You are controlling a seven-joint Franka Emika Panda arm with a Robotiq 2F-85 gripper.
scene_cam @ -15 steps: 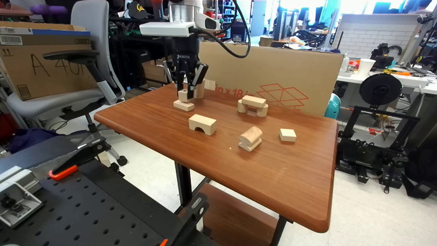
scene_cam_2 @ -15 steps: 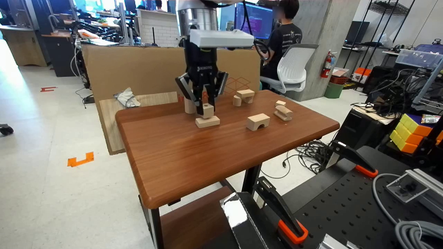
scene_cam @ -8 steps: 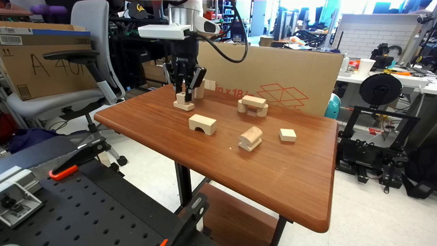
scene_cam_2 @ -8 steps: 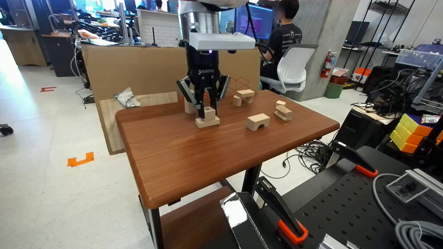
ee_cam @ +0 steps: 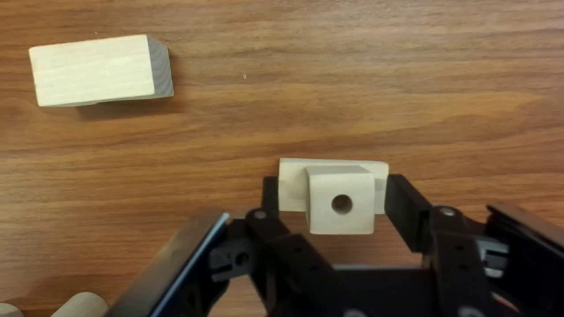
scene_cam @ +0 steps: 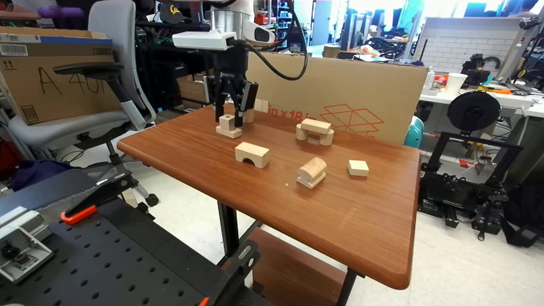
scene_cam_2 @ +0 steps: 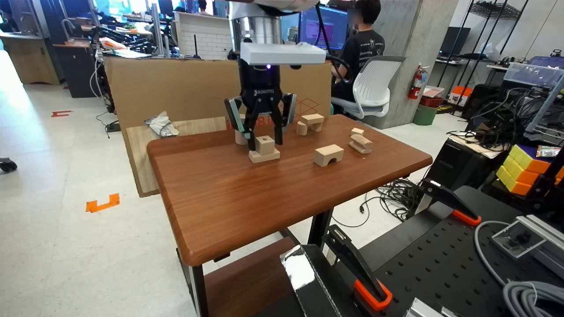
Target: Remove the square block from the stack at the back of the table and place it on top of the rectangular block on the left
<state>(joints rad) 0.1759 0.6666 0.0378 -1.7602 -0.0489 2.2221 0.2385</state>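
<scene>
- The table carries several pale wooden blocks, and an upright cardboard panel stands along its far side in both exterior views.
- The stack, a flat piece laid across two rounded blocks, is near the cardboard and well apart from the gripper.
- An arch block rests notch-down, between the rectangular block and a grooved block with a rounded top.
- A small flat block lies beyond, near the grooved one.
- A round upright block shows behind the gripper in both exterior views, partly covered by it; how close it stands to the fingers cannot be told.
- At the lower left of the wrist view, two pale rounded pieces are cut off by the edge.
- The square block, with a hole in its top face, sits on the rectangular block, whose ends stick out on both sides.
- The gripper points down over this pair, its fingers spread wider than the square block, one on either side.
- In the wrist view a gap shows between each finger and the square block; whether the fingertips touch the rectangular block cannot be told.
</scene>
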